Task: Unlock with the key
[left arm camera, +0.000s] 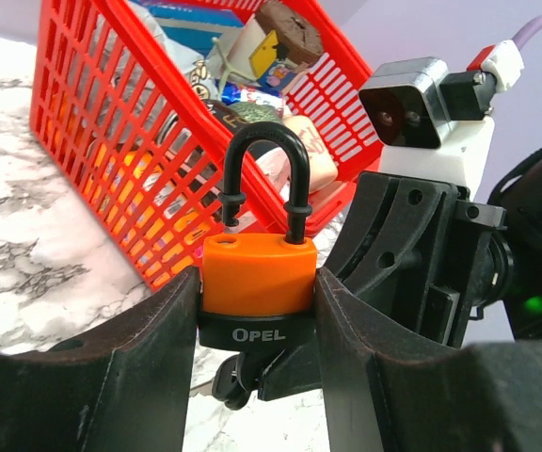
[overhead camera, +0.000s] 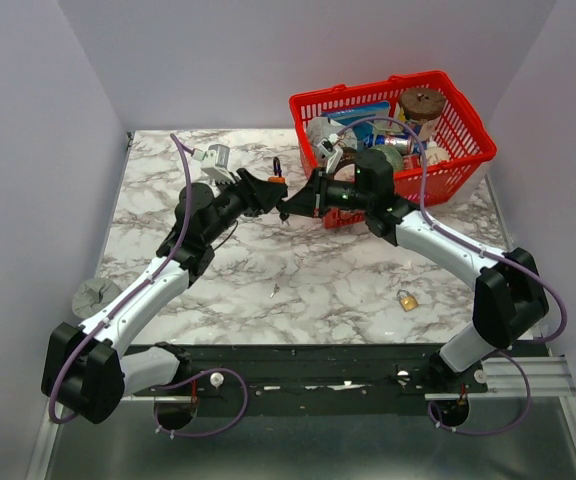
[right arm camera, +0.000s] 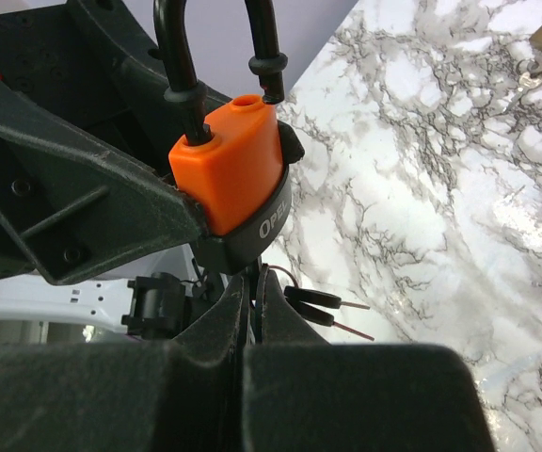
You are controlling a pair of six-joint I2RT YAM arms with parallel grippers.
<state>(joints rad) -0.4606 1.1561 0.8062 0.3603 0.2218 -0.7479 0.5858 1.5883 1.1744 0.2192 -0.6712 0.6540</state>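
Left fingers point(left arm camera: 149, 358) clamp the orange padlock point(left arm camera: 258, 275) above the worktop point(right arm camera: 459, 188), long axis upright, shackle point(left arm camera: 266, 141) up (one leg out of its hole). Right fingers point(right arm camera: 210, 330), pinched shut beneath, hide the keyhole; keys point(right arm camera: 320, 303) dangle. Basket point(left arm camera: 92, 122) beyond, its contents hard to make out.

The padlock point(left arm camera: 257, 273) has an orange body, a black base band marked OPEL and a black shackle point(left arm camera: 266, 137). It stands upright above the surface, clamped at its sides by the left tool point(left arm camera: 257, 297). One shackle leg sits lifted clear of its hole. The key point(left arm camera: 241, 379) enters from beneath, pinched in the closed right tool point(right arm camera: 249, 311) and mostly hidden. Spare keys point(right arm camera: 313, 301) hang beside it.
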